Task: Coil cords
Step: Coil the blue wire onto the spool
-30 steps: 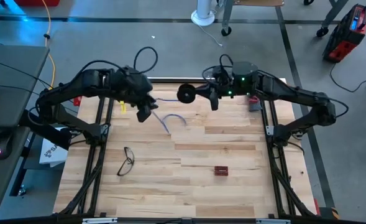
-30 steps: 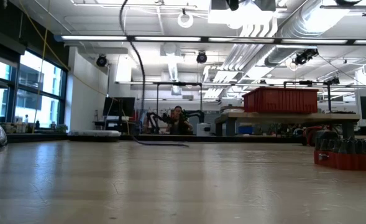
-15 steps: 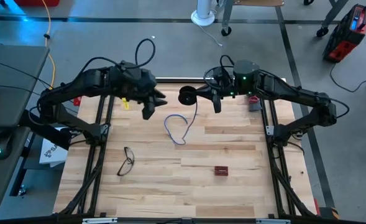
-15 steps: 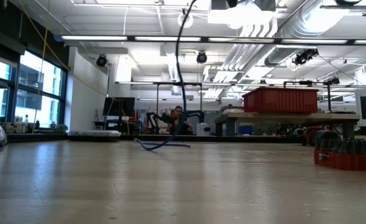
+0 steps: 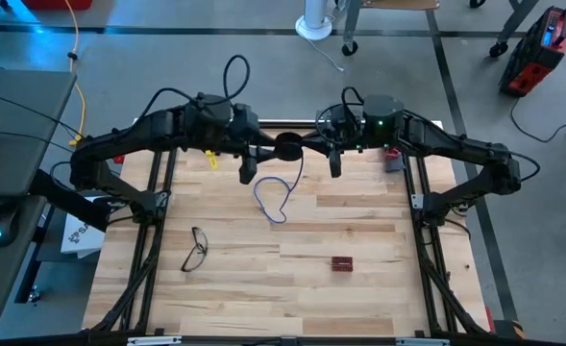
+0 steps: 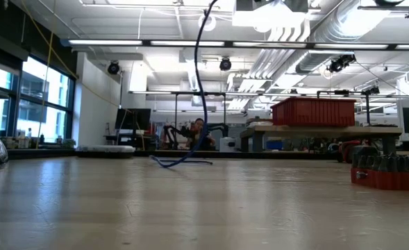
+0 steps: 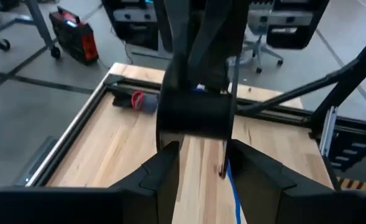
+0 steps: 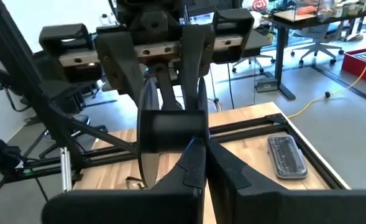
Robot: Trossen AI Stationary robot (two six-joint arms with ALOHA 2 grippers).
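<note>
Blue cord (image 5: 273, 197) lying mid-table as a loose open loop, behind the nearer things and in front of the grippers. Nearest the table's (image 5: 359, 298) front edge, a small red block (image 5: 341, 262); in the low view cut off at the frame's right edge, its dark top too blurred to read. A little farther back and to the left, a pair of eyeglasses (image 5: 196, 248), only a glassy sliver showing at the low view's left edge.

From the loop, one strand rising steeply off the wood and out of the low view's top, its upper end unseen there. Seen from above, that strand running up to a dark reel (image 5: 287, 146) held in the air over the table's far part. How much cord sits wound on the reel: not to be made out.

Right gripper (image 5: 301, 146) pinched fully closed at the reel's edge, carrying it at the fingertips. Left gripper (image 5: 266, 150) directly opposite, fingers spread to either side of the reel; touching it or just clear of it, impossible to tell.

Farther right, by the far rail, a grey remote-like device (image 5: 394, 160) beside something red, partly hidden under the right arm. Beyond the table, a person (image 6: 199, 132), small and indistinct.
</note>
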